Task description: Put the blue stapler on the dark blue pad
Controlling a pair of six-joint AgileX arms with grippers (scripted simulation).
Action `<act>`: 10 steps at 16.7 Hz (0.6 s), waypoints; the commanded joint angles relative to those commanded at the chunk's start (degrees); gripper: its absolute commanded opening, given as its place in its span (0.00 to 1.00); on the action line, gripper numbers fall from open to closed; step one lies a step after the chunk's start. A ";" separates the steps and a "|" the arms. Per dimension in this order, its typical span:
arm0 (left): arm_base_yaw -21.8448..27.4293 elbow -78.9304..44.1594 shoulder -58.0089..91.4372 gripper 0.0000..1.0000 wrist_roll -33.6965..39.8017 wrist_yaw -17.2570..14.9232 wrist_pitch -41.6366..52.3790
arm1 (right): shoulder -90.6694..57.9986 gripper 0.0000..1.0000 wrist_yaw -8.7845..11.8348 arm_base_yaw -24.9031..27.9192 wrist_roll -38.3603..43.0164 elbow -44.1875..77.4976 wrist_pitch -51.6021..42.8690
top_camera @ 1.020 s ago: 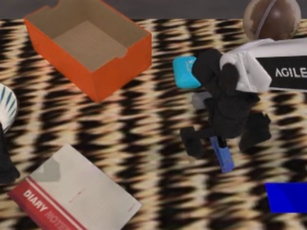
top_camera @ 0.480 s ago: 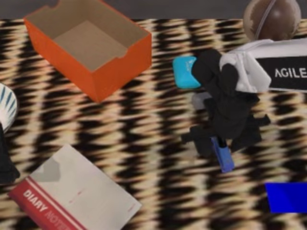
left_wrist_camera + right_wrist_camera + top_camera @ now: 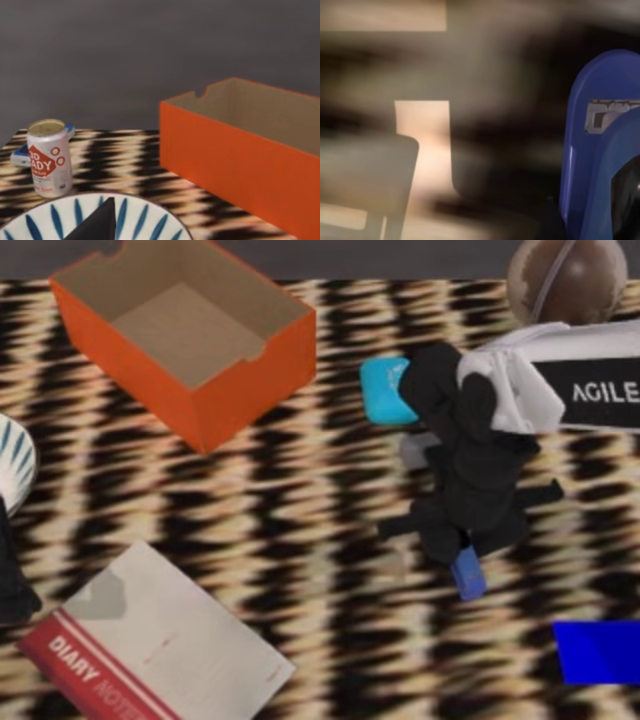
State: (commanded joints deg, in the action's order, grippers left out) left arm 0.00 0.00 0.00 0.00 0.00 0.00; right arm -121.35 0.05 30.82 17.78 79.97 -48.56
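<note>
The stapler (image 3: 468, 572) is gripped by the right gripper (image 3: 458, 548) right of table centre, the jaws closed around its upper end, and only its lower tip is seen in the top view (the right side of the wrist view is filled by its blue body (image 3: 600, 150)). The pad (image 3: 598, 651) lies well apart at five o'clock, bare. The grasp step is judged done; a lift and carry toward the pad are called for. The left arm (image 3: 12, 580) is parked at the left edge.

Blue stapler (image 3: 600, 150) close up over blurred striped tabletop (image 3: 420, 125)
</note>
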 joint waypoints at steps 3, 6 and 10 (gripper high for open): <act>0.00 0.00 0.00 1.00 0.00 0.00 0.00 | 0.00 0.00 0.00 0.00 0.00 0.00 0.00; 0.00 0.00 0.00 1.00 0.00 0.00 0.00 | 0.13 0.00 -0.16 -0.15 -0.06 0.02 -0.06; 0.00 0.00 0.00 1.00 0.00 0.00 0.00 | 1.30 0.00 -0.16 0.03 -0.03 3.50 -4.38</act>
State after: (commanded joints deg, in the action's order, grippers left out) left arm 0.00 0.00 0.00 0.00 0.00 0.00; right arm -120.05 -0.11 30.86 17.75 83.47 -52.94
